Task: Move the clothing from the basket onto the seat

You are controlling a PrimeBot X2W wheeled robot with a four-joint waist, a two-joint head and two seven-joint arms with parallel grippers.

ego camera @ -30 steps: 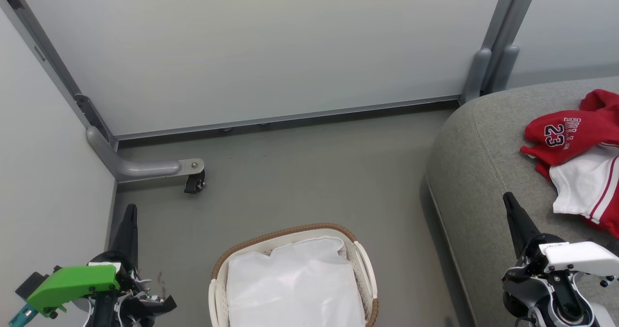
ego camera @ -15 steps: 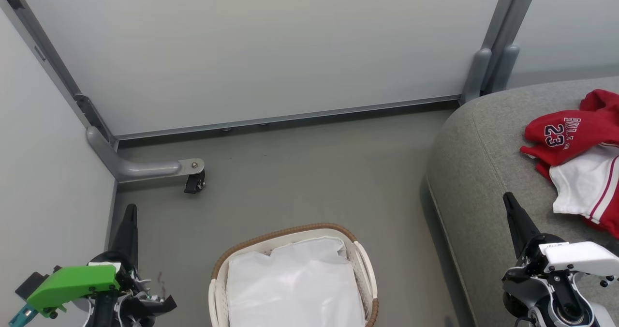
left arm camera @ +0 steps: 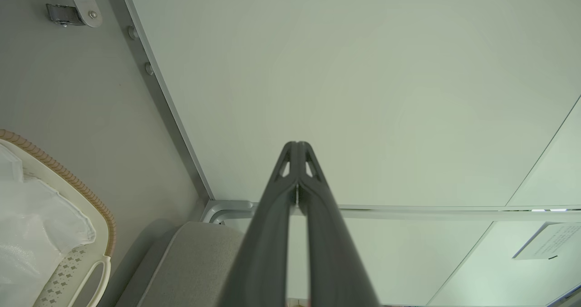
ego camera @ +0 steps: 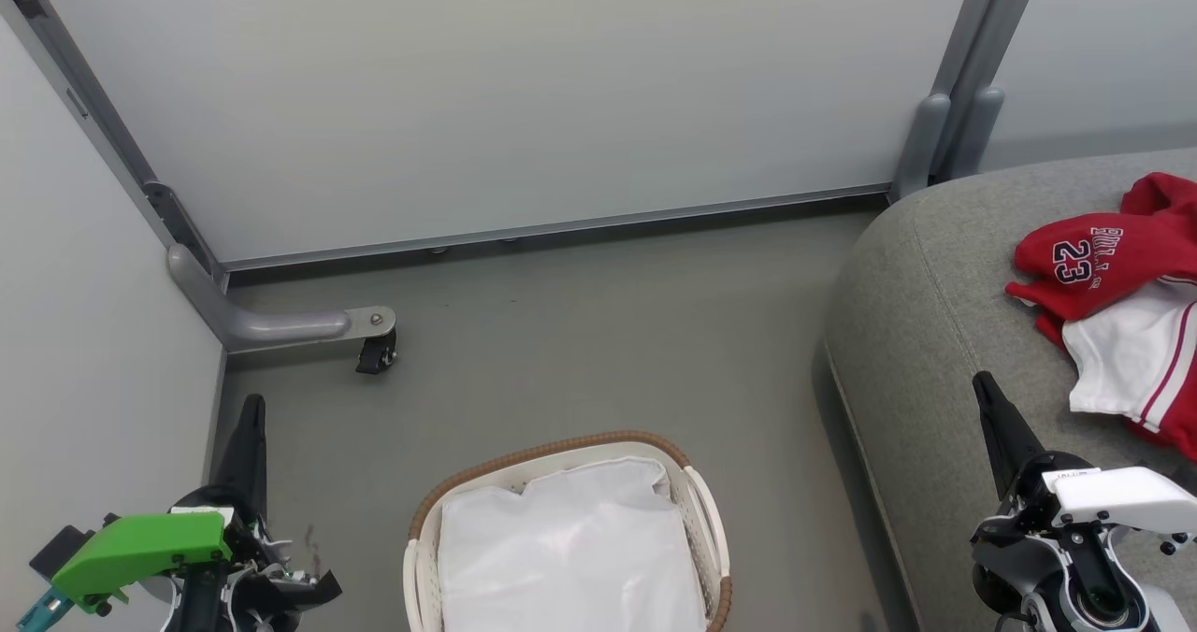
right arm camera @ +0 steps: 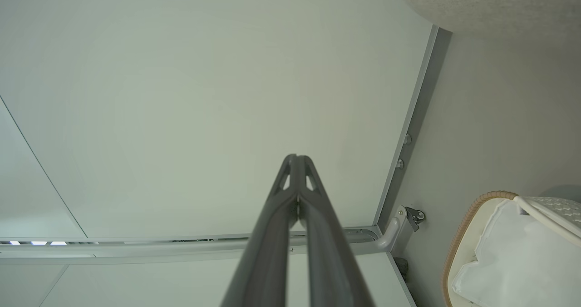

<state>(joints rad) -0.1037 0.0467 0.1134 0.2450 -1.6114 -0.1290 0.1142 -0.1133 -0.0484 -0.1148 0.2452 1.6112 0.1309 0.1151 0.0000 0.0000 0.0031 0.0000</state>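
Two hands are recorded, both closed and both empty. The left hand (ego camera: 251, 406) stands over the floor (ego camera: 608, 333) close to its left edge, where the floor meets a pale side panel (ego camera: 84, 314). In the left wrist view its two dark fingers (left arm camera: 272, 234) lie pressed together to the tips with nothing between them. The right hand (ego camera: 985, 387) stands above the seat (ego camera: 935, 333), just inside the seat's rounded left edge, and the right wrist view shows its fingers (right arm camera: 268, 239) likewise closed on nothing. The clothing (ego camera: 1113, 263) lies crumpled on top of the seat, well back from that rounded edge and beyond the right hand, not touching it. The red part with the "23" lettering faces up, and a white panel with red stripes lies below it. The basket (ego camera: 552, 450) stands upright on the floor, near the floor's front edge, between the two hands and apart from the seat. A white liner sheet (ego camera: 570, 557) lies inside it. A grey bracket with a small black castor (ego camera: 376, 356) sits in the floor's far left corner, at the foot of the back panel (ego camera: 514, 99).
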